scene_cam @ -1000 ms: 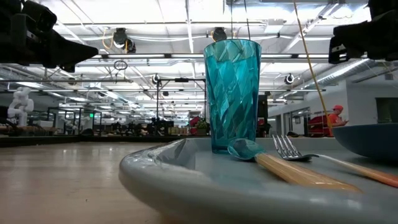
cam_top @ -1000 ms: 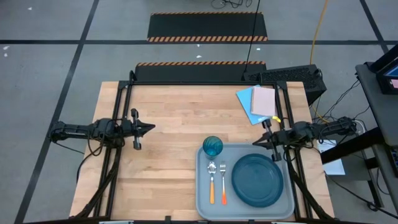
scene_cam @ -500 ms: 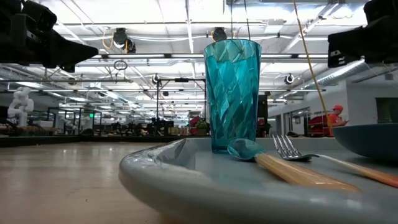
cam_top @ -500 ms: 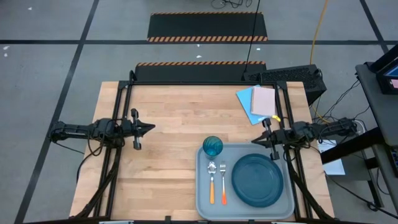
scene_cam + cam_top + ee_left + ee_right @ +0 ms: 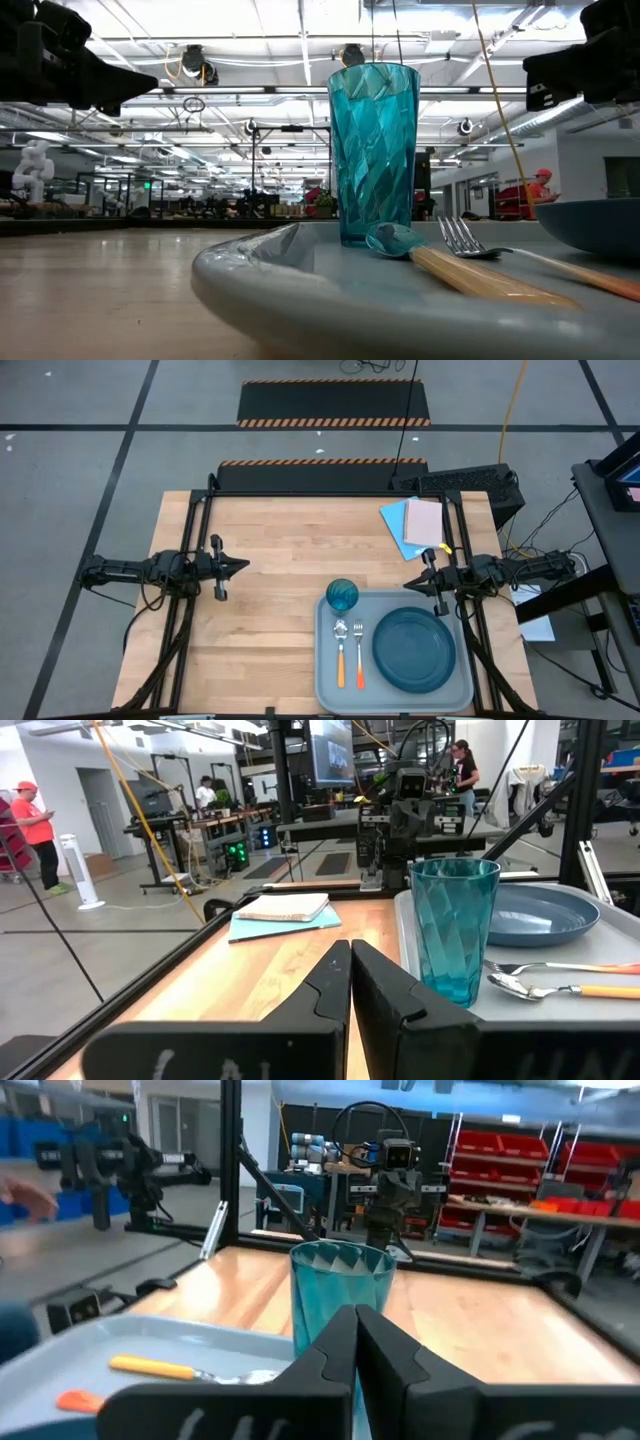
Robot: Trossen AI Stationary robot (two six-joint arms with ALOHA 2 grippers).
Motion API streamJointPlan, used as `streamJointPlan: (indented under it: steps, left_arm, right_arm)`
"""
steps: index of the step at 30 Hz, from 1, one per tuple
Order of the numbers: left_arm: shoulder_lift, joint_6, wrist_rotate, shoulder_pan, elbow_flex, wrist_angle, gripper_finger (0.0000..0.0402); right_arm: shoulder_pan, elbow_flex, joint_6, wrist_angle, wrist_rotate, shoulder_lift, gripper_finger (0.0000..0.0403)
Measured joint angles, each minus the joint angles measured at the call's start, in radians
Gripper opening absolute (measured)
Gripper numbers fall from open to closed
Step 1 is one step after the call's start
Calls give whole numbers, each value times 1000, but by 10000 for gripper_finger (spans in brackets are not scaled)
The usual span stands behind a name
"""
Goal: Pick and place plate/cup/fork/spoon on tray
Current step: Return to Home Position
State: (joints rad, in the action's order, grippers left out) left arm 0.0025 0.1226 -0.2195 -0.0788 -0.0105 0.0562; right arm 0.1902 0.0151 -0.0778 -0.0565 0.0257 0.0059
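The pale grey-blue tray lies at the table's near right. On it rest the dark teal plate, the teal cup upright at its far left corner, and the spoon and the fork side by side, orange handles toward the near edge. My right gripper hovers shut and level just beyond the tray's far edge, right of the cup. My left gripper is shut and level over the table's left part, pointing toward the cup.
A blue sheet and a pink sheet lie at the far right corner. Black frame rails run along both sides of the table. Bare wood stretches between the two grippers and across the far half.
My right gripper has barely moved and stays shut and level. The tray and the dishes on it have kept still.
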Motion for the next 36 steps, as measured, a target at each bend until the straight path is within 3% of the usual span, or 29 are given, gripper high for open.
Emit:
streamJointPlan:
  steps: [5, 36]
  left_arm:
    - [0, 0, 0, 0, 0, 0, 17]
    - [0, 0, 0, 0, 0, 0, 17]
  right_arm:
    - [0, 0, -88, 0, 0, 0, 0]
    - [0, 0, -91, -2, 0, 0, 0]
